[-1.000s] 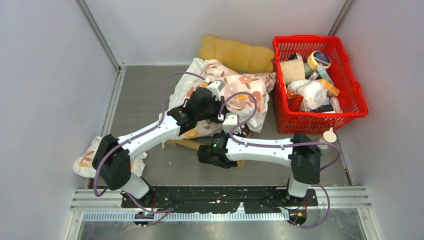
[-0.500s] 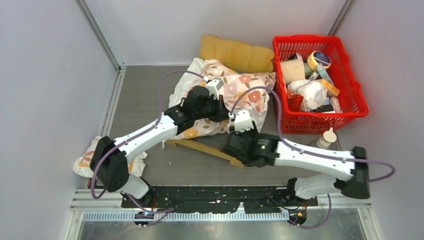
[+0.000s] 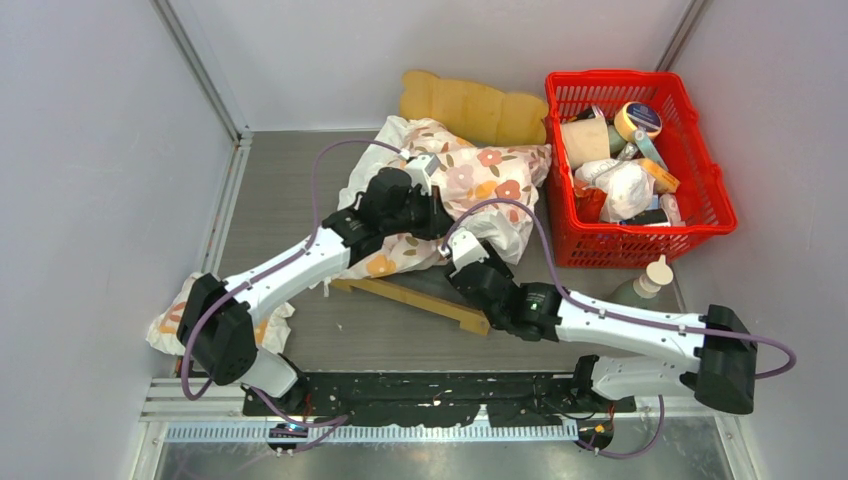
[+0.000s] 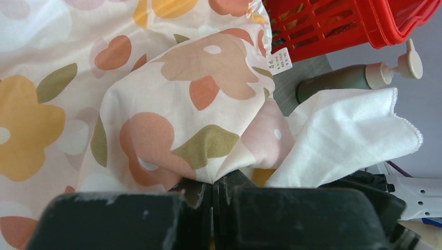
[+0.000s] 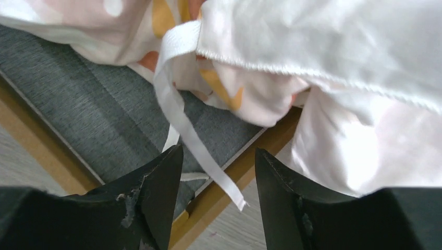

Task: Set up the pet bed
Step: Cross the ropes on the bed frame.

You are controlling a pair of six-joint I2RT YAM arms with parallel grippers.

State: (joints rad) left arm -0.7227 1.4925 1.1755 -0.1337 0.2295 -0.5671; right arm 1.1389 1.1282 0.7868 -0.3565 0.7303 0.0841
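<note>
Where the pet bed is: the pet bed (image 3: 410,297) sits in the middle of the surface (image 3: 290,180), with its bumpy headboard near the back wall. Its near wood rail runs on a slant.
Bed top: the grey cloth shows in the right wrist view, with wood rails on both sides.
Cushion: the white floral cushion (image 3: 480,175) lies bunched up on the bed and hides most of it.
Left end effector: the left end effector (image 4: 212,192) is pinched tight on a fold of the cushion.
Right end effector: the right end effector (image 5: 219,156) has its fingers wide apart, low over the bed's near corner, holding nothing.
Strap: a white strap (image 5: 177,114) hangs from the cushion, down between those fingers.
Basket: the red basket (image 3: 608,245) is just right of the bed, full of things.
Bottle: a pump bottle (image 3: 640,285) stands by the basket's front.
</note>
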